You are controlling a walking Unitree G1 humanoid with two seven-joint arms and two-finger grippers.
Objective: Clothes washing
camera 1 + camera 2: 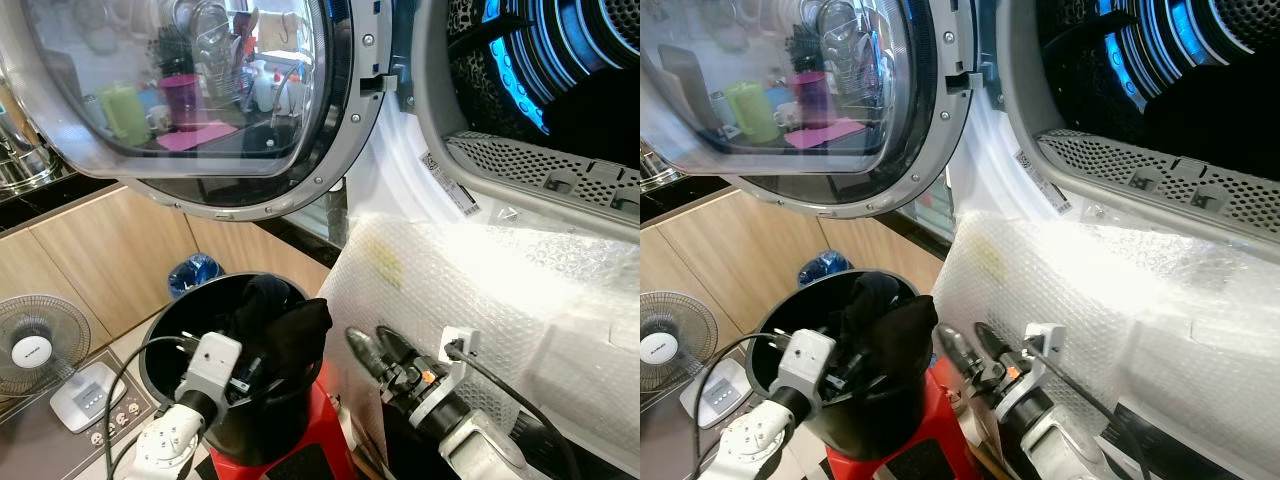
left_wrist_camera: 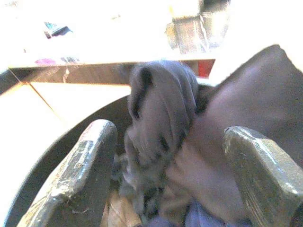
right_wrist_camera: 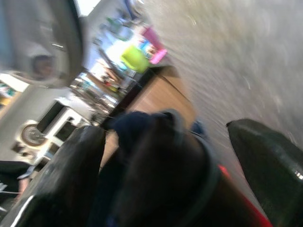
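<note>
Dark clothes (image 1: 290,330) fill a black bucket (image 1: 165,330) that stands on a red stool (image 1: 320,430) in front of the washing machine. My left gripper (image 1: 250,375) reaches into the bucket from the near side. In the left wrist view the gripper (image 2: 168,132) is open, its fingers (image 2: 90,161) on either side of a bunched dark garment (image 2: 163,113). My right gripper (image 1: 372,345) hovers just right of the bucket, against the bubble wrap, open with nothing in it. The right wrist view looks over the heap (image 3: 156,156). The washer drum (image 1: 560,60) gapes above right.
The round washer door (image 1: 180,90) hangs open above the bucket. Bubble wrap (image 1: 480,290) covers the machine's front below the drum. A small fan (image 1: 35,345) sits on a stove top at left. A blue object (image 1: 193,272) lies behind the bucket by wooden cabinets.
</note>
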